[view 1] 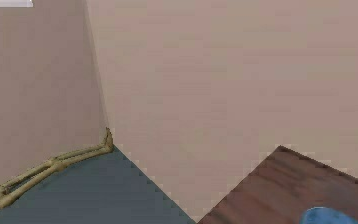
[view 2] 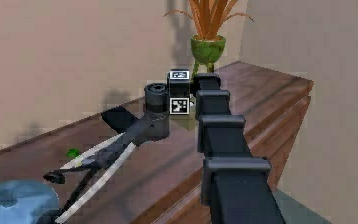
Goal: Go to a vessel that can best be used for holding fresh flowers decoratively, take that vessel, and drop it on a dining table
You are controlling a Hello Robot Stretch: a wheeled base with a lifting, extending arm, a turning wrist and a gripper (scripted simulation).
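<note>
Pinkish walls (view 1: 217, 70) are seen meeting in a corner above a teal floor (view 1: 97, 190). A brown wooden table (view 2: 277, 100) lies under the arm (view 2: 232, 150). The gripper (view 2: 57, 195) is stretched over the tabletop, and whether anything is held cannot be told. At its fingertips a blue-grey rounded thing (view 2: 17, 200) is seen, though it cannot be confirmed as the vase. A small green thing (view 2: 75, 152) is seen just beside the fingers. A green pot (view 2: 208, 48) is set well beyond the gripper, by the wall.

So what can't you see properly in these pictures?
Forward view: a blue thing, cut off by the bottom edge.
Arm side view: a blue-grey thing, cut off at the bottom-left corner.
Arm side view: a green blob, too small to name.
Arm side view: whether the gripper holds anything; the blue-grey thing lies at its far end.
</note>
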